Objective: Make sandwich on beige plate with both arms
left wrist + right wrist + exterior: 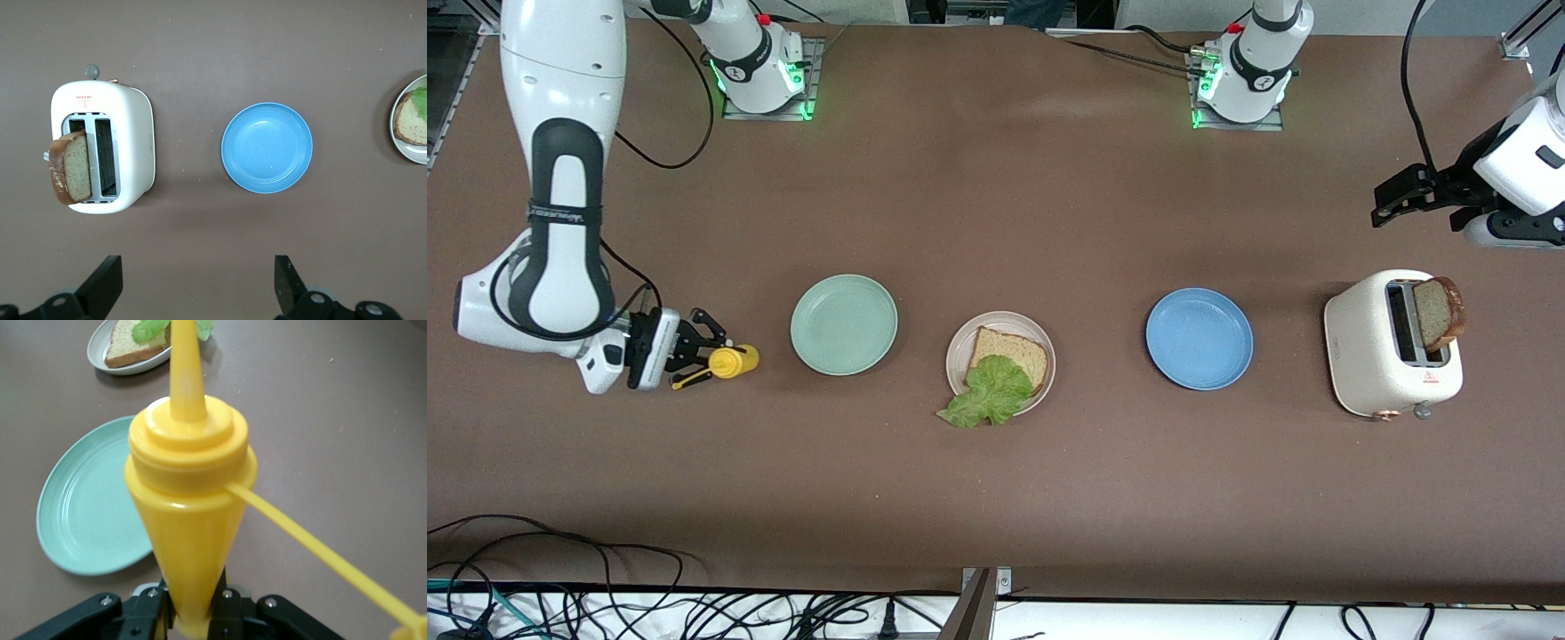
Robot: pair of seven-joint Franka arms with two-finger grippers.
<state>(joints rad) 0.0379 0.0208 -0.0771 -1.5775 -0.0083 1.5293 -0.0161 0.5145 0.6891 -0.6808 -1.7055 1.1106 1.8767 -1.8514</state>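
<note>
The beige plate (1000, 316) lies mid-table with one bread slice (1014, 348) on it. A green lettuce leaf (987, 393) lies on the slice and hangs over the plate's rim on the front camera's side. A second bread slice (1439, 313) stands in the white toaster (1369, 356); it also shows in the left wrist view (72, 167). My left gripper (1392, 197) is open and empty, up in the air beside the toaster (127, 147). My right gripper (703, 347) is shut on a yellow squeeze bottle (734, 360), nozzle pointing up.
A mint green plate (843, 324) lies between the bottle and the beige plate. A blue plate (1199, 338) lies between the beige plate and the toaster. Cables run along the table's edge nearest the front camera.
</note>
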